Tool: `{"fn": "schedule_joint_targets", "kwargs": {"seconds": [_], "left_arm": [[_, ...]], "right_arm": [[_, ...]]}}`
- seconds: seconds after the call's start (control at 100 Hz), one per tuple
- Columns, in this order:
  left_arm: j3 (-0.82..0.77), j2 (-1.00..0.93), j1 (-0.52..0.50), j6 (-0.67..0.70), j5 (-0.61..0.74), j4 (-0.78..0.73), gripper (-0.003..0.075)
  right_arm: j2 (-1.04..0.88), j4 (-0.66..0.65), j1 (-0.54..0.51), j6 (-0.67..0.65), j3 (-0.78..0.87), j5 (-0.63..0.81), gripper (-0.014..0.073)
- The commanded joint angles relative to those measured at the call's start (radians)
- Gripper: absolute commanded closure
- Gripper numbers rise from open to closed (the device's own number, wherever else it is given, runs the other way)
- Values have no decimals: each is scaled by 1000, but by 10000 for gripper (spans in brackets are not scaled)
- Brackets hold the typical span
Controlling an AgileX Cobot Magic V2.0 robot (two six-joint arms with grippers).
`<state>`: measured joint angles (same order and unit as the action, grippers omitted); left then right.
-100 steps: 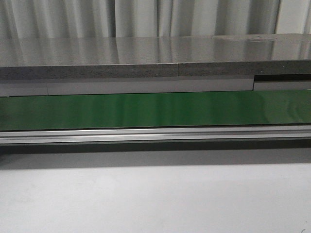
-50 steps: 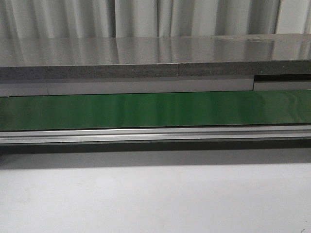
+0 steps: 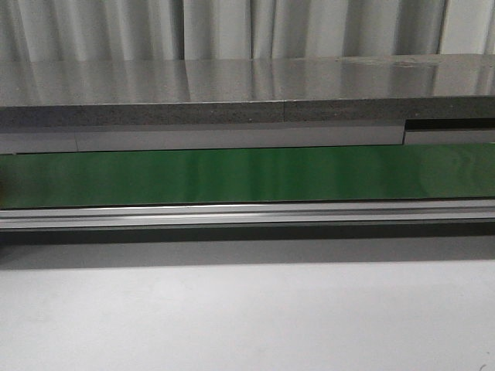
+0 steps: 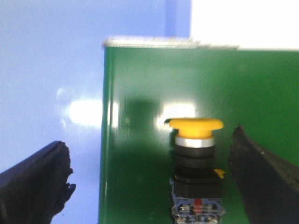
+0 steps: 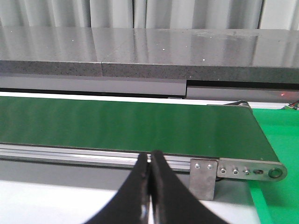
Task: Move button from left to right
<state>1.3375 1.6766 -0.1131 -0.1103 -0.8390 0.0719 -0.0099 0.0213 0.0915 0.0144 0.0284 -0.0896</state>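
Two black fingers point(image 4: 261, 182) of our left gripper point(image 4: 154, 179) stood wide apart around the yellow-capped, black-bodied push-button point(image 4: 196, 168), which sat upright on the glossy green conveyor belt point(image 4: 140, 177), nearer one finger, untouched. Our right gripper point(image 5: 149, 186) hovered before the belt, fingers point(image 5: 138, 191) pressed together on nothing.

You faced a green conveyor belt point(image 3: 247, 176) that ran the full width of the scene from left to right, its glossy surface catching pale reflections. Along its near edge lay a silver aluminium rail point(image 3: 247, 214), with a dark gap beneath it. Nearer to you stretched a plain white table point(image 3: 247, 317). Beyond the belt's far edge stood a grey speckled stone counter point(image 3: 232, 93), and behind it hung pale pleated curtains point(image 3: 232, 27).
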Motion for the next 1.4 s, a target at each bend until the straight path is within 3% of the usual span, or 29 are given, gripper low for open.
{"fn": "schedule_joint_targets", "kwargs": {"seconds": [0.0,0.38,0.86,1.1,1.27,1.39], "left_arm": [[-11,-127,35,-11,92,26,60],[-430,-601,124,-12,534,26,61],[-933,-1221,122,-12,740,45,62],[-1091,-1326,122,-12,942,45,62],[-1104,-1326,122,-12,975,45,66],[-1104,-1326,122,-12,975,45,143]], "right_arm": [[-18,-10,-4,1,-18,78,660],[-18,-10,-4,1,-18,78,660],[-18,-10,-4,1,-18,78,660],[-18,-10,-4,1,-18,78,660],[-18,-10,-4,1,-18,78,660],[-18,-10,-4,1,-18,78,660]]}}
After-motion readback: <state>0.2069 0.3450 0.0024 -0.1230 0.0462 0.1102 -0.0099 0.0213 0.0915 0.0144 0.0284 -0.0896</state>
